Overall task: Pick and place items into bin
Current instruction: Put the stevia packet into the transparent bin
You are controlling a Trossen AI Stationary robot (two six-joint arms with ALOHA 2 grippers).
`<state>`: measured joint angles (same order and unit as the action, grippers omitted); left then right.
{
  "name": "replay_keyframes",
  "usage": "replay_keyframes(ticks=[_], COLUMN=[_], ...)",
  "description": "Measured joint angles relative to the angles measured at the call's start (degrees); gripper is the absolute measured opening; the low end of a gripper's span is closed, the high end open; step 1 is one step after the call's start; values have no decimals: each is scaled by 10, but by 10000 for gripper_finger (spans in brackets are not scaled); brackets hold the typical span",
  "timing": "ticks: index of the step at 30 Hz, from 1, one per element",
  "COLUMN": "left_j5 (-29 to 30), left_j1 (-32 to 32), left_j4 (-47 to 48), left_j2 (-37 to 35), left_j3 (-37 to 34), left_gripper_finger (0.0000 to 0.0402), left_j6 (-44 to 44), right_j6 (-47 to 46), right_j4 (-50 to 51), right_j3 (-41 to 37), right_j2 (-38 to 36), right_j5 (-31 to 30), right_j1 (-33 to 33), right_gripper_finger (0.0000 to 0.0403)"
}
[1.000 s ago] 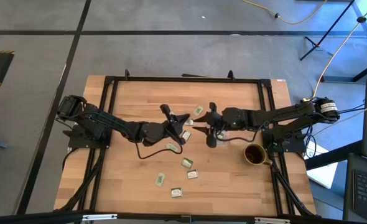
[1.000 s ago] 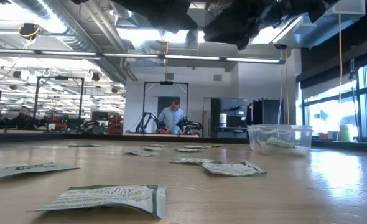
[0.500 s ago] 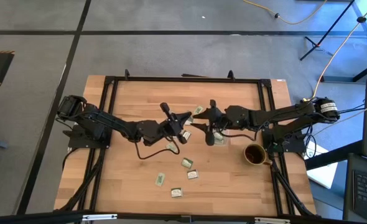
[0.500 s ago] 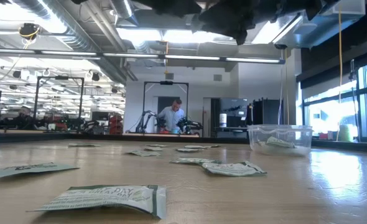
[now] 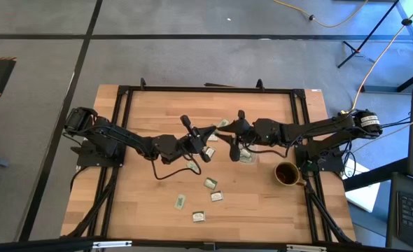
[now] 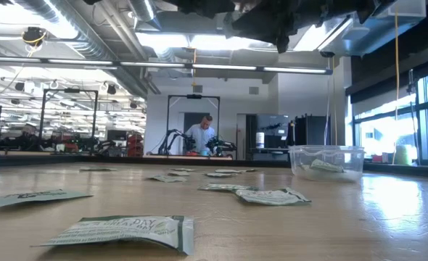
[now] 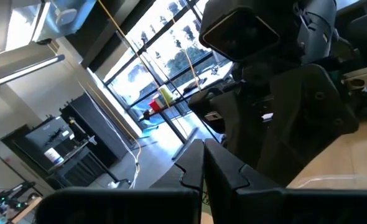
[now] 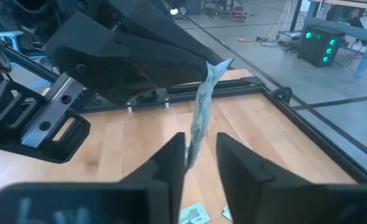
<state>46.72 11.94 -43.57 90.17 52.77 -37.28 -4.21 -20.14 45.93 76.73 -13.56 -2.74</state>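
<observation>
Above the table's middle, my left gripper [image 5: 212, 131] [image 7: 203, 165] is shut on one pale green packet [image 8: 202, 106], lifted clear of the table. My right gripper [image 5: 224, 137] [image 8: 201, 155] faces it tip to tip and is open. Its fingers stand on either side of the packet's free end. Other packets lie flat on the wood [image 5: 210, 183] [image 6: 123, 232]. The clear bin [image 6: 326, 161] [image 5: 246, 156] stands under the right arm with packets inside. My left gripper pinches the packet between its two fingers [image 7: 193, 171] at one end [image 8: 216, 65]. The fingers come about level from the table's left. The packet is edge-on and reaches out past the fingertips toward the right gripper, clear of the table.
A dark brown mug [image 5: 285, 173] stands near the table's right edge beside the bin. Loose packets lie around the middle and toward the near edge [image 5: 199, 217]. A black frame [image 5: 206, 89] runs round the table. A person stands far off in the room [image 6: 199, 136].
Both grippers have risen a little above the table's middle and stayed close together, tip to tip. The right gripper has shifted slightly toward the far edge.
</observation>
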Motion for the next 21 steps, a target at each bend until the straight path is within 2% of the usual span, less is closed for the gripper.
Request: replay_keyframes(ticks=[8,12,14,18,21], left_j5=[1,7,36,131,141], left_j1=[-1,0,3,12,19], left_j4=[5,31,43,97,188], left_j2=[0,0,0,-8,-28], left_j3=[0,0,0,0,0], left_gripper_finger=[6,36,61,109,130], left_j6=[-31,-29,-13,37,111], right_j6=[15,-1,-1,-9,-14], right_j4=[1,7,12,41,76], right_j3=[0,0,0,0,0], right_j2=[0,1,1,1,-5], right_j5=[0,0,0,-11,-21], right_j1=[0,0,0,0,2], right_gripper_finger=[7,7,4,3,2])
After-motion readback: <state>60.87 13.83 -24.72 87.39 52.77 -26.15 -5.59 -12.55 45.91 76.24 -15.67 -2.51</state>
